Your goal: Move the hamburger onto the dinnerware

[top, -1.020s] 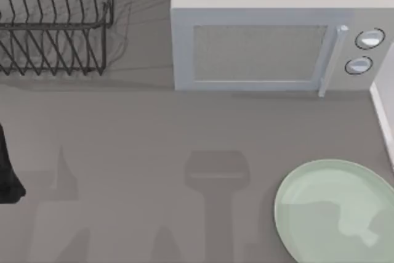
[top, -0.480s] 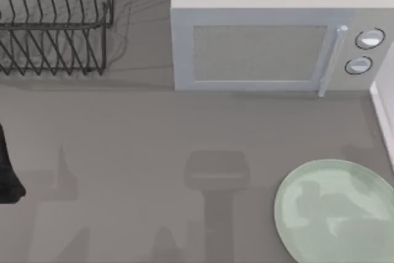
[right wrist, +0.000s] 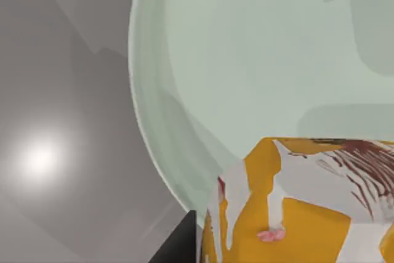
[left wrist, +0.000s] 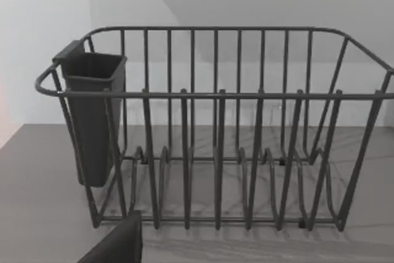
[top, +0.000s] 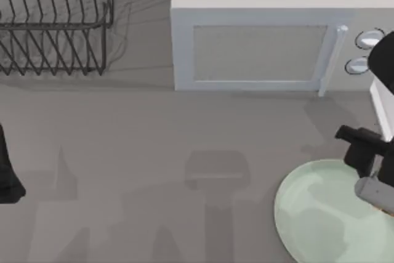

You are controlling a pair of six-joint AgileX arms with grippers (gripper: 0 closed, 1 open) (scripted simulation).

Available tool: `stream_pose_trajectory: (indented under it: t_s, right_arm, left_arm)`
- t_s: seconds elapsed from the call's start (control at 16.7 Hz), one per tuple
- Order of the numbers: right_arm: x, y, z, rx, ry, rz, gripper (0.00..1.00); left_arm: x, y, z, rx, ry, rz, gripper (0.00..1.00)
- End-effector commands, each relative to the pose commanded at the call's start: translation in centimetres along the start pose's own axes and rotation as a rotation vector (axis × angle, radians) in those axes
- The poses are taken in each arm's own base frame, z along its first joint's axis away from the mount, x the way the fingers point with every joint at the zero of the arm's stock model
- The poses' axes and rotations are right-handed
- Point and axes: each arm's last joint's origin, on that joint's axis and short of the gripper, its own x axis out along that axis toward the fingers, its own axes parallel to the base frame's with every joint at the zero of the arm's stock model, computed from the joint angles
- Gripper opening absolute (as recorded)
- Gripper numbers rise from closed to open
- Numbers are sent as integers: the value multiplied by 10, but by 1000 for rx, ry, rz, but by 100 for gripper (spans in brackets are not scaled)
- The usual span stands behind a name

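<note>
In the top view the dinnerware (top: pixel 320 214) lies on the grey table (top: pixel 154 152), in front of the microwave (top: pixel 265 41) and toward its knob end, and the black wire dish rack (top: pixel 55 23) stands well to the microwave's other side, at the back of the table. The right arm (top: pixel 385 90) reaches in from the table's right edge, with its wrist and the right gripper (top: pixel 375 190) over the plate's rim on the side nearest that edge; a thin sliver of orange sits at the gripper's lower end, and from here I cannot tell how its fingers stand. The left arm (top: pixel 7 170) is parked at the table's left edge, far from the microwave. The left wrist view faces the dish rack (left wrist: pixel 215 152) with its dark cutlery cup (left wrist: pixel 92 115) hung on one end. In the right wrist view the hamburger (right wrist: pixel 301 204), cream-white with orange-yellow patches, sits close under the camera above the pale green plate (right wrist: pixel 246 60), overlapping its rim; a dark finger (right wrist: pixel 175 244) shows right beside it, but whether the fingers are clamped on it I cannot tell
</note>
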Motion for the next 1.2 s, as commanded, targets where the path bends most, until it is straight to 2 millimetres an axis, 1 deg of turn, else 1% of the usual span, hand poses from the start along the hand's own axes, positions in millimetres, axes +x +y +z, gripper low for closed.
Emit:
stream_pose_trajectory:
  t_s: [0.12, 0.24, 0.42, 0.84, 0.96, 1.2]
  right_arm:
    - [1, -12, 11, -193, 8, -3, 0]
    - [2, -22, 21, -348, 18, -6, 0]
    - [3, -30, 30, -489, 28, -11, 0]
    - [4, -30, 31, -500, 28, -10, 0]
    - [13, -31, 31, -504, 27, -9, 0]
    - [42, -33, 29, -509, 30, -14, 0]
  left_arm:
    - [0, 0, 0, 0, 0, 0, 100]
    - [0, 0, 0, 0, 0, 0, 100]
    - [0, 0, 0, 0, 0, 0, 100]
    - [0, 0, 0, 0, 0, 0, 100]
    - [0, 0, 0, 0, 0, 0, 100]
    - [0, 0, 0, 0, 0, 0, 100]
